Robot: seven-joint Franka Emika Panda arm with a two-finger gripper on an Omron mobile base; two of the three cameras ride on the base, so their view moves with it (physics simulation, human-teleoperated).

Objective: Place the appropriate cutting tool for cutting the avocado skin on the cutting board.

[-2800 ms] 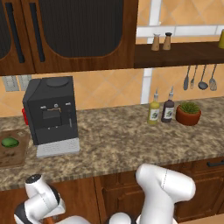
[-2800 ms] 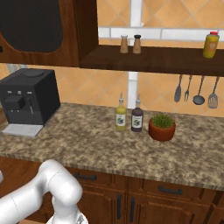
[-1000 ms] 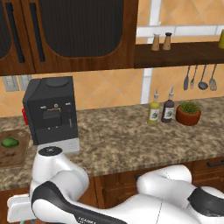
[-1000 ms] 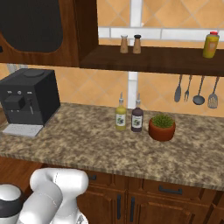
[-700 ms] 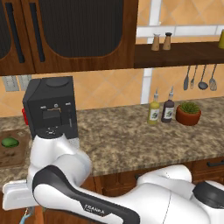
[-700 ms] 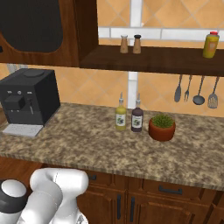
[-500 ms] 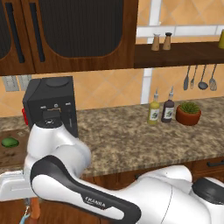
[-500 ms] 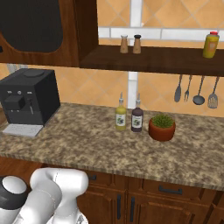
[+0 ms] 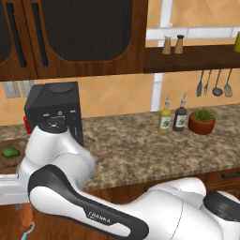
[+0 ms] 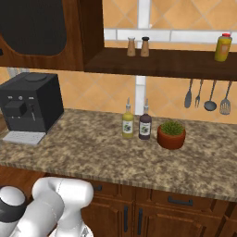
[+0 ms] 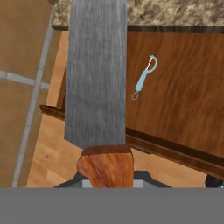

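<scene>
Left edge of the left base view: the avocado (image 9: 10,152) lay on the cutting board (image 9: 5,162), at the far left end of the speckled counter (image 9: 140,150). Both sat just left of the black coffee machine (image 9: 54,110); I saw only a corner of the board past the arm.

Low in that same corner, under the counter edge, an orange-brown handle hung below the white hand. That was the knife (image 9: 26,216), and a bit of light blue showed just beneath it. I could not make out the fingers there.

From the hand view, the gripper (image 11: 106,181) was closed tight on the knife's handle, which sat right at the bottom centre between the fingertips. The grey blade ran straight away from the hand, its long axis across the gripper's own line of sight, the tip end out of frame at the top. The blade's flat face was turned toward the camera.

Right of the blade, the light-blue peeler (image 11: 144,78) lay in the open wooden drawer (image 11: 183,96), slanted, well apart from the knife.

Further right on the counter stood two bottles (image 9: 171,116) and a potted plant (image 9: 202,121), clear of everything.
</scene>
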